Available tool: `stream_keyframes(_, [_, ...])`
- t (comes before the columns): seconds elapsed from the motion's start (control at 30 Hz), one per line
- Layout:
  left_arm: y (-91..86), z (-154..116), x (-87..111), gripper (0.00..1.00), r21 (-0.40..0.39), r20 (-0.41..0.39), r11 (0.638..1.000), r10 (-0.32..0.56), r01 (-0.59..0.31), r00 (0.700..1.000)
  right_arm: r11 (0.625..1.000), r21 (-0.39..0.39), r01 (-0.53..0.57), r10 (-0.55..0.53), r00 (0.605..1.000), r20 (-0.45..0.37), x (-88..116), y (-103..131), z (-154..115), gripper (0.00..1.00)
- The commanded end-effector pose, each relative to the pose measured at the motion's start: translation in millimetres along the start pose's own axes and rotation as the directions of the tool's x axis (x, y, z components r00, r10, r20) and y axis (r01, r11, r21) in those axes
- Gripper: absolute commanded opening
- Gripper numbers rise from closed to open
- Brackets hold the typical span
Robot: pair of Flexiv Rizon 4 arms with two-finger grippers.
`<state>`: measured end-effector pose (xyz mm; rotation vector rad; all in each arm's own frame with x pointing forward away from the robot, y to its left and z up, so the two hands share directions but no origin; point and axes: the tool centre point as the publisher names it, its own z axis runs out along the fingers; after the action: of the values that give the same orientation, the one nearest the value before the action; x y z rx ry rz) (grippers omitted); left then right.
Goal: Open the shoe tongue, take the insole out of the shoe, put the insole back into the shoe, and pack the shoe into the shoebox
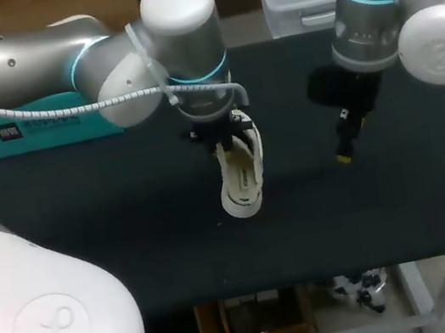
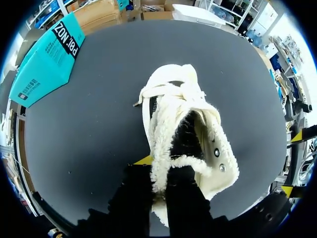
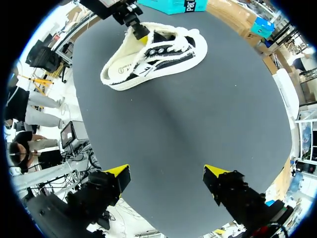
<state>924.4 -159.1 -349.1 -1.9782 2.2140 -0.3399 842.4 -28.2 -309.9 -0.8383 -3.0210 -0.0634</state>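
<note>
1. While one white, fleece-lined shoe [image 1: 240, 176] sits near the middle of the black table [image 1: 85, 217], toe toward the table's far edge, the left gripper [image 1: 227, 141] stands directly over its front part.
2. Seen from the left wrist, the left gripper [image 2: 159, 169] is clamped on the shoe [image 2: 183, 124]. Its two dark fingers [image 2: 185, 198] pinch the fluffy collar [image 2: 173, 161] from both sides, and one yellow tip shows beside the fleece.
3. Ahead of those fingers, white laces [image 2: 173, 91] bunch across the front of the shoe. The opening behind them is dark, and what lies inside cannot be made out.
4. One teal shoebox [image 1: 27, 132] rests at the table's far left, well apart from the shoe.
5. To the right of the shoe and clear of it, the right gripper [image 1: 344, 154] hangs above the tabletop and holds nothing.
6. From the right wrist, the right gripper [image 3: 166, 173] shows two yellow tips spread wide over bare black surface. The shoe [image 3: 153, 52] lies well ahead of it, with the left gripper [image 3: 136, 27] at the shoe's upper rim and the shoebox [image 3: 173, 5] beyond.
</note>
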Motion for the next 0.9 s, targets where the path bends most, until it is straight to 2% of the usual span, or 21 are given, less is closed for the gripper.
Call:
stream_keyframes(0.03, [3.5, -19.4, -16.0, 0.00, 0.024, -0.052, 0.999, 0.044, -0.042, 0.998, 1.000, 0.000, 0.001, -0.001, 1.000, 0.000, 0.2, -0.8, -0.7, 1.00])
stream_keyframes(0.07, [1.4, -21.6, -17.4, 0.00, 0.026, -0.057, 0.998, 0.056, -0.055, 0.997, 0.994, -0.040, 0.106, -0.104, 0.993, 0.051, 2.5, 1.5, -1.2, 1.00])
stream_keyframes(0.1, [-0.9, -23.3, -18.2, 0.00, 0.027, -0.064, 0.997, 0.076, -0.075, 0.995, 0.984, -0.046, 0.172, -0.168, 0.983, 0.079, 2.5, 1.3, -2.0, 1.00])
stream_keyframes(0.17, [-5.9, -26.8, -19.5, 0.00, 0.033, -0.075, 0.993, 0.117, -0.115, 0.990, 0.966, -0.026, 0.257, -0.253, 0.961, 0.109, -0.1, 0.1, -4.0, 1.00])
stream_keyframes(0.2, [-7.4, -28.3, -19.9, 0.00, 0.036, -0.084, 0.990, 0.142, -0.140, 0.986, 0.945, 0.000, 0.328, -0.325, 0.937, 0.126, -1.8, -0.2, -4.5, 1.00])
stream_keyframes(0.27, [-10.8, -32.5, -20.8, 0.00, 0.047, -0.102, 0.979, 0.202, -0.198, 0.974, 0.933, -0.013, 0.360, -0.355, 0.923, 0.148, -5.4, -4.6, -6.6, 1.00])
stream_keyframes(0.33, [-14.2, -36.0, -21.0, 0.00, 0.063, -0.108, 0.969, 0.244, -0.238, 0.964, 0.899, 0.030, 0.438, -0.436, 0.883, 0.173, -5.5, -6.7, -9.3, 1.00])
stream_keyframes(0.37, [-15.0, -37.6, -20.6, 0.00, 0.069, -0.107, 0.959, 0.279, -0.273, 0.954, 0.906, 0.019, 0.423, -0.420, 0.892, 0.169, -8.1, -9.1, -11.5, 1.00])
stream_keyframes(0.43, [-15.7, -41.2, -20.1, 0.00, 0.102, -0.101, 0.941, 0.332, -0.322, 0.938, 0.880, 0.042, 0.473, -0.473, 0.864, 0.174, -10.5, -9.9, -14.3, 1.00])
stream_keyframes(0.5, [-15.7, -44.6, -19.7, 0.00, 0.130, -0.083, 0.922, 0.377, -0.365, 0.922, 0.880, 0.036, 0.474, -0.473, 0.866, 0.165, -16.2, -13.0, -18.0, 1.00])
stream_keyframes(0.53, [-15.9, -46.2, -19.3, 0.00, 0.140, -0.079, 0.913, 0.395, -0.382, 0.915, 0.867, 0.051, 0.495, -0.497, 0.853, 0.158, -18.5, -13.1, -19.6, 1.00])
stream_keyframes(0.63, [-17.9, -51.8, -19.5, 0.00, 0.170, -0.059, 0.891, 0.436, -0.421, 0.898, 0.855, 0.057, 0.516, -0.519, 0.848, 0.110, -27.8, -13.9, -24.6, 1.00])
stream_keyframes(0.67, [-17.7, -53.4, -19.5, 0.00, 0.179, -0.050, 0.885, 0.445, -0.431, 0.894, 0.865, 0.056, 0.499, -0.503, 0.861, 0.081, -31.5, -13.6, -26.7, 1.00])
stream_keyframes(0.8, [-16.6, -59.6, -20.1, 0.00, 0.210, -0.020, 0.863, 0.473, -0.459, 0.881, 0.868, 0.042, 0.495, -0.495, 0.869, -0.010, -45.7, -12.3, -33.7, 1.00])
stream_keyframes(0.9, [-15.7, -63.0, -20.1, 0.00, 0.224, -0.001, 0.854, 0.482, -0.469, 0.876, 0.862, 0.035, 0.506, -0.504, 0.862, -0.050, -54.0, -12.1, -36.2, 1.00])
